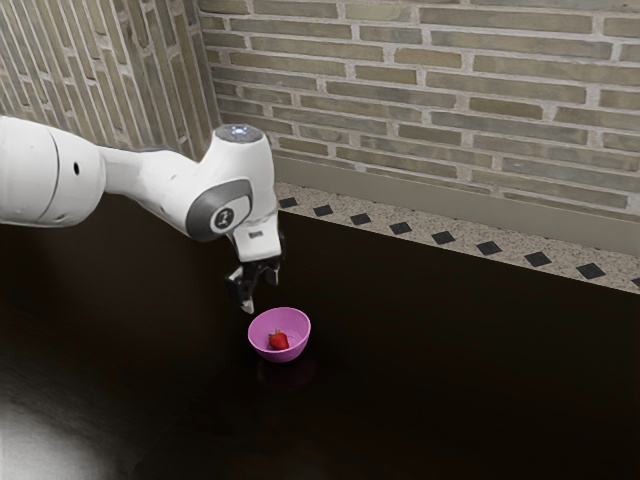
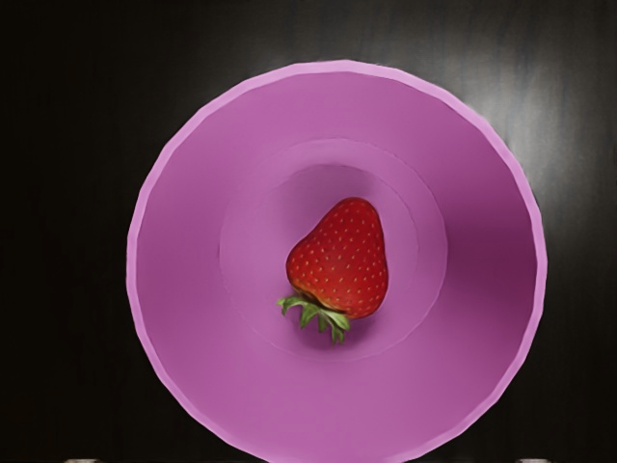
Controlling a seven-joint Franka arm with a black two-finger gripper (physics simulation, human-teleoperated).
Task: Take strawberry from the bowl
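My gripper (image 1: 262, 293) hangs just above the pink bowl (image 1: 302, 328) in the exterior view, a little to that view's upper left of it. Its two fingers stand wide apart with nothing between them. The red strawberry (image 1: 279, 341) lies at the bottom of the bowl. In the wrist view the strawberry (image 2: 343, 260) rests on its side on the floor of the bowl (image 2: 193, 251), green leaves at one end. The tips of the gripper (image 2: 308, 460) just show at that view's lower edge, far apart.
A dark, glossy table (image 1: 450, 390) carries the bowl. Behind it run a speckled border with black diamonds (image 1: 443, 238) and a brick wall (image 1: 430, 110); the arm reaches in from the exterior view's left.
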